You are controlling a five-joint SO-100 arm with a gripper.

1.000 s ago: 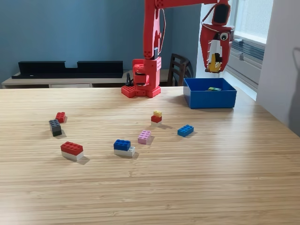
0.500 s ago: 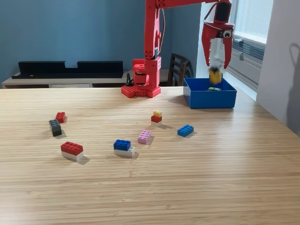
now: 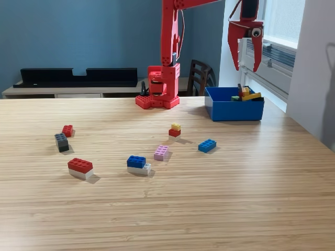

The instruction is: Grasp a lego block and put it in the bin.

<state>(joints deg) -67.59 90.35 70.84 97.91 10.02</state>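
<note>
Claw [image 3: 245,63] hangs high above the bin [image 3: 234,110], jaws spread apart, nothing between them. Red arm [image 3: 168,36] rises from its base [image 3: 158,90] at the back of the worktop [image 3: 172,209]. Bin sits at the exterior view's right, just beside the base, a bright blue open box; inside, a small pile of blocks [image 3: 246,94] pokes above the rim, yellow and red with something dark, exact pieces hard to tell. One drop looks done, judging from the empty claw over the loaded bin. Plenty left on the worktop: yellow-on-red stack [image 3: 175,130] nearest the bin, blue block [image 3: 207,145] just in front of it, pink block [image 3: 161,152], blue-on-white stack [image 3: 138,164], red-on-white stack [image 3: 80,168], dark grey block [image 3: 61,141] and small red block [image 3: 67,130] far out at the exterior view's left. The dark grey block and small red block lie right next to each other, none of the pieces touching the bin. If the run covers more than one block, the next step is likely to swing back and descend on one of these; closest candidates are the yellow-on-red stack and the blue block.
</note>
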